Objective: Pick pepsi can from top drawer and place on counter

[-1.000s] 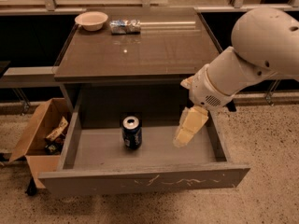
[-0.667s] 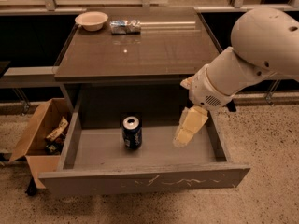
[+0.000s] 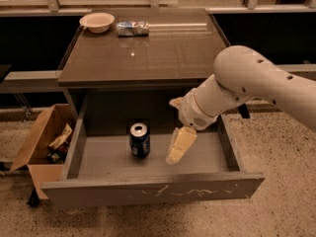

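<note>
The pepsi can, dark blue with a silver top, stands upright on the floor of the open top drawer, left of its middle. My gripper hangs down inside the drawer, just right of the can and apart from it, holding nothing. The white arm reaches in from the right above the drawer. The counter is the glossy grey-brown top above the drawer.
A cream bowl and a silvery foil snack packet sit at the counter's back left. A brown cardboard box with scraps stands on the floor left of the drawer. A dark window wall runs behind.
My gripper has moved left and slightly down inside the drawer, closer to the can. The can has not moved.
</note>
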`<move>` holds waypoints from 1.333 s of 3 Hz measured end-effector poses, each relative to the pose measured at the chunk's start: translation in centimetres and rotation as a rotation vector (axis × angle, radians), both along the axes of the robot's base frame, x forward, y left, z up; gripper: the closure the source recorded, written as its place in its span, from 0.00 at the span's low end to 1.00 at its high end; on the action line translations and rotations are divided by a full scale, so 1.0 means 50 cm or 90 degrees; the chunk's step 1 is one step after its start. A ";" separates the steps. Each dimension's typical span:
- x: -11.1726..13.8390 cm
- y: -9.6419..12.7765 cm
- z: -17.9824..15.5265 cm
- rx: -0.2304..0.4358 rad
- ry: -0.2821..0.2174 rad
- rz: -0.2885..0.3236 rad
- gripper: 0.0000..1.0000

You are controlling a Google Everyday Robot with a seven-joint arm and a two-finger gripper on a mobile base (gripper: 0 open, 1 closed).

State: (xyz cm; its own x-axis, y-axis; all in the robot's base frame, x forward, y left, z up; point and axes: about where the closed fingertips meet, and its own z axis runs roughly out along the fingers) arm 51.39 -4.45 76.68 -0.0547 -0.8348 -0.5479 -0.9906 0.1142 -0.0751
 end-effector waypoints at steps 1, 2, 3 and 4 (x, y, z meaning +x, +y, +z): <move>0.041 0.044 -0.060 0.041 0.026 -0.001 0.00; 0.071 0.085 -0.109 0.077 0.058 -0.025 0.00; 0.086 0.131 -0.147 0.113 0.074 -0.031 0.00; 0.097 0.163 -0.171 0.144 0.080 -0.035 0.00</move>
State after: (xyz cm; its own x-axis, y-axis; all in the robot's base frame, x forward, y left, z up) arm 56.25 3.71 68.14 -0.1768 -0.6860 -0.7058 -0.9823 0.1685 0.0823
